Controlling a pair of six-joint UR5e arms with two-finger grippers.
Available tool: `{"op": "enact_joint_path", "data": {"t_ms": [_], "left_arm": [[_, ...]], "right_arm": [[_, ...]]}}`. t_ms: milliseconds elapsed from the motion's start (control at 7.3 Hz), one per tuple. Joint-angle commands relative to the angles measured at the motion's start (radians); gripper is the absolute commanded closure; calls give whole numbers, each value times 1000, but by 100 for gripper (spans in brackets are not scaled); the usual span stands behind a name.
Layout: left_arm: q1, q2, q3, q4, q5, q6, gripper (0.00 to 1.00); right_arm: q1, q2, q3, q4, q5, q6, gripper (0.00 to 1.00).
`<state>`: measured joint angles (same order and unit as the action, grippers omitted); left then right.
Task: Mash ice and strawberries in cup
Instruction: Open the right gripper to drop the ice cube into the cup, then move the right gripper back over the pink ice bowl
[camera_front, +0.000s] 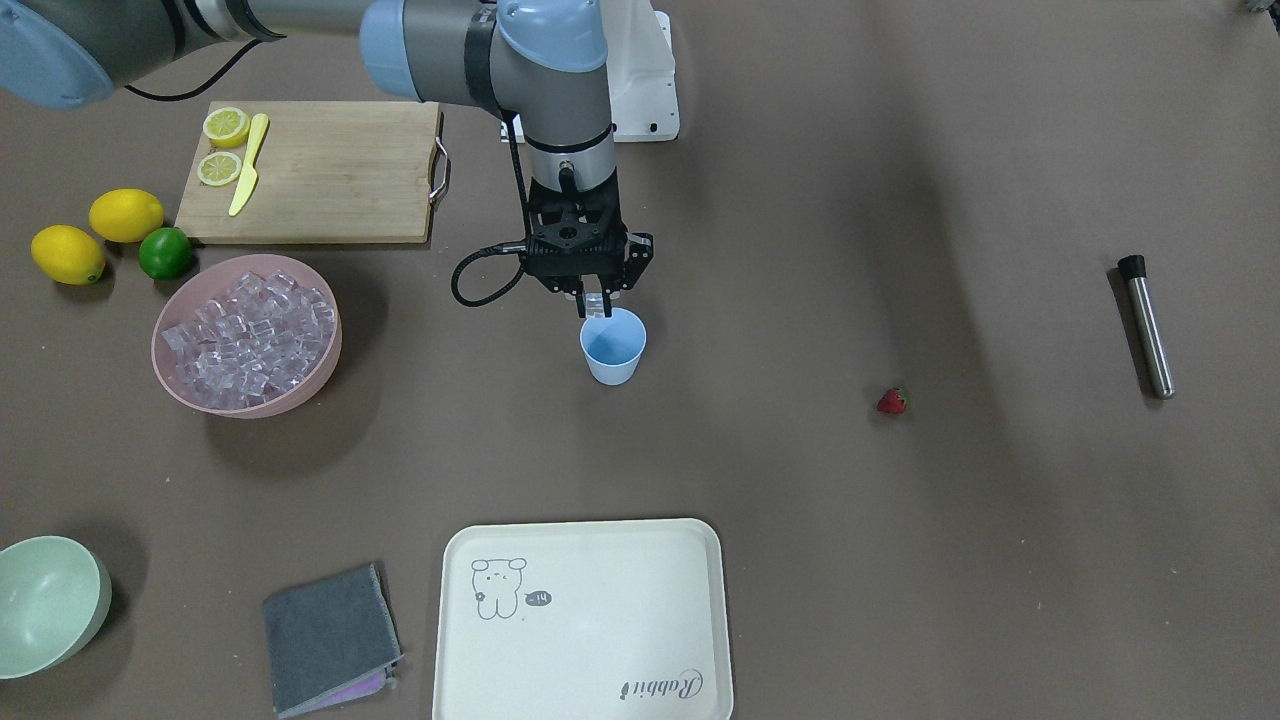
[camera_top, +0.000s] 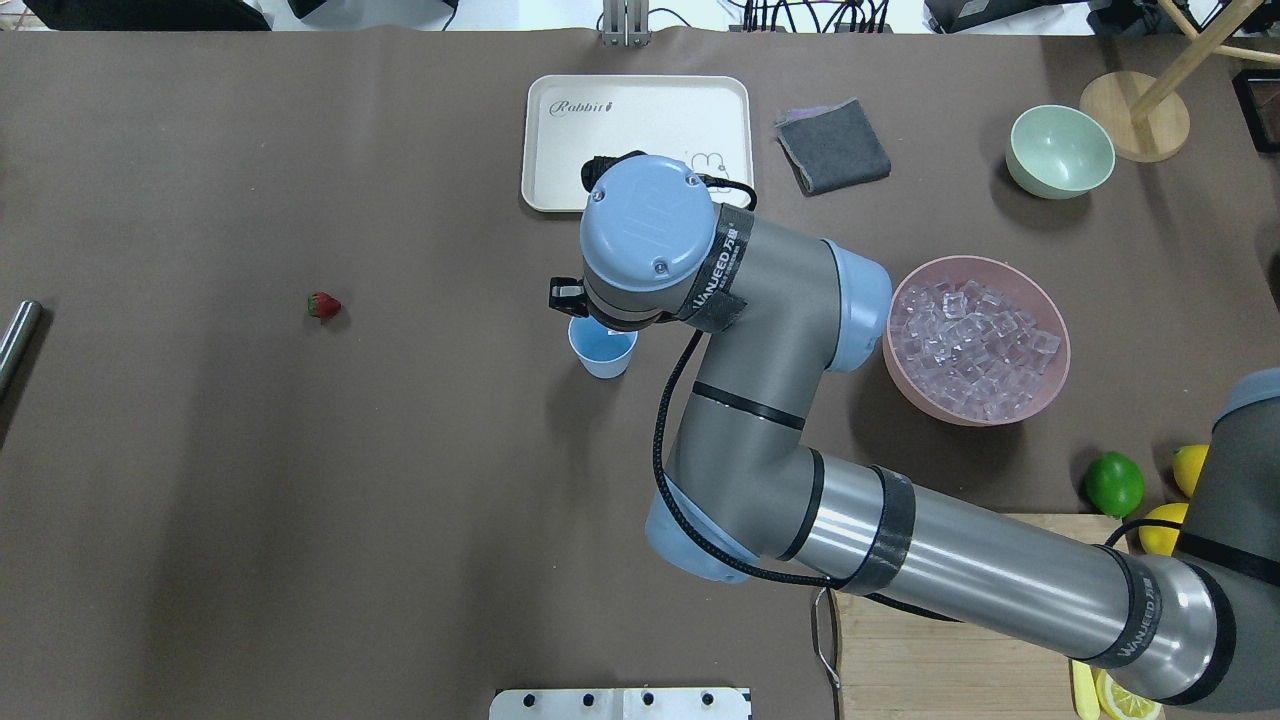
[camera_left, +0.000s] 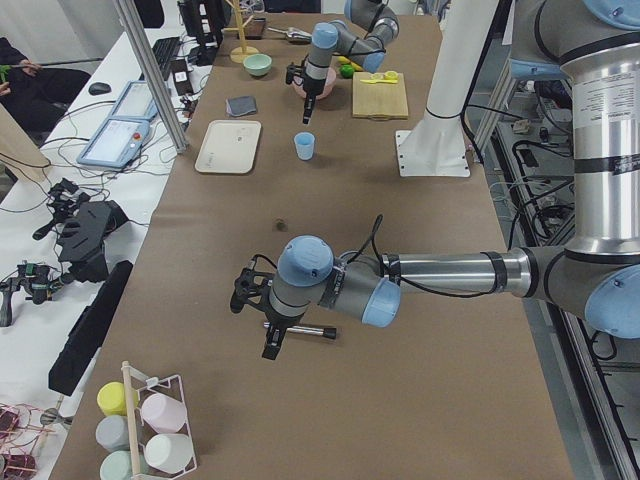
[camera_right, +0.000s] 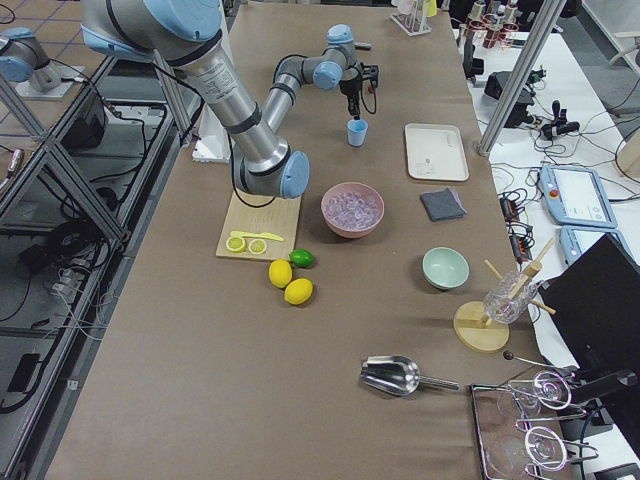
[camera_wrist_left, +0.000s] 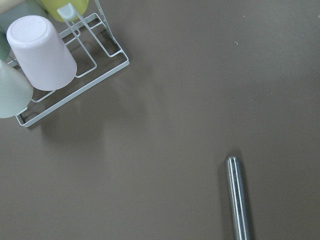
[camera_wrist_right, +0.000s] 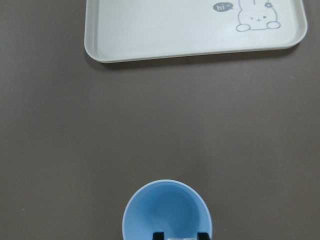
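Note:
The light-blue cup (camera_front: 612, 350) stands upright mid-table; it also shows in the overhead view (camera_top: 602, 350) and in the right wrist view (camera_wrist_right: 167, 210), and its inside looks empty. My right gripper (camera_front: 595, 300) hangs just above the cup's rim, shut on a clear ice cube (camera_front: 596, 304). More ice (camera_front: 247, 335) fills the pink bowl (camera_front: 270, 405). The strawberry (camera_front: 891, 402) lies alone on the table, well apart from the cup. My left gripper (camera_left: 272, 345) shows only in the exterior left view, above a steel rod (camera_wrist_left: 237, 200); I cannot tell whether it is open or shut.
A cream tray (camera_front: 585, 620) and a grey cloth (camera_front: 330, 635) lie beyond the cup. A cutting board (camera_front: 330, 170) holds lemon halves and a yellow knife. Two lemons and a lime (camera_front: 165, 253) sit by the pink bowl. A pale green bowl (camera_front: 45, 605) and a cup rack (camera_wrist_left: 45, 55) stand at the ends.

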<state>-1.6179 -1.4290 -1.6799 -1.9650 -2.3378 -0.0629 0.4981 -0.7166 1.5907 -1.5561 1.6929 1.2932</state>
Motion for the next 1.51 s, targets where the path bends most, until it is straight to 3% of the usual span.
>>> {"op": "enact_joint_path", "data": {"t_ms": [0, 137, 274, 411, 685, 959, 1232, 1369], "left_arm": [[0, -1, 0, 0, 0, 0, 1], [0, 1, -1, 0, -3, 0, 1], [0, 1, 0, 0, -3, 2, 1], [0, 1, 2, 0, -2, 3, 1], [-4, 1, -1, 0, -2, 3, 1], [-4, 2, -4, -2, -3, 5, 1], [-4, 30, -4, -52, -2, -3, 1], [-4, 30, -3, -52, 0, -2, 1]], "right_arm": [[-21, -4, -103, 180, -12, 11, 80], [-21, -4, -103, 186, -12, 12, 66], [-18, -6, -92, 177, -7, 15, 31], [0, -6, -68, 124, -1, 6, 1], [45, -33, 44, -37, 62, -56, 1], [127, -256, 249, -65, 135, -257, 2], [232, -415, 331, -58, 255, -413, 2], [269, -505, 371, -56, 258, -505, 2]]}}
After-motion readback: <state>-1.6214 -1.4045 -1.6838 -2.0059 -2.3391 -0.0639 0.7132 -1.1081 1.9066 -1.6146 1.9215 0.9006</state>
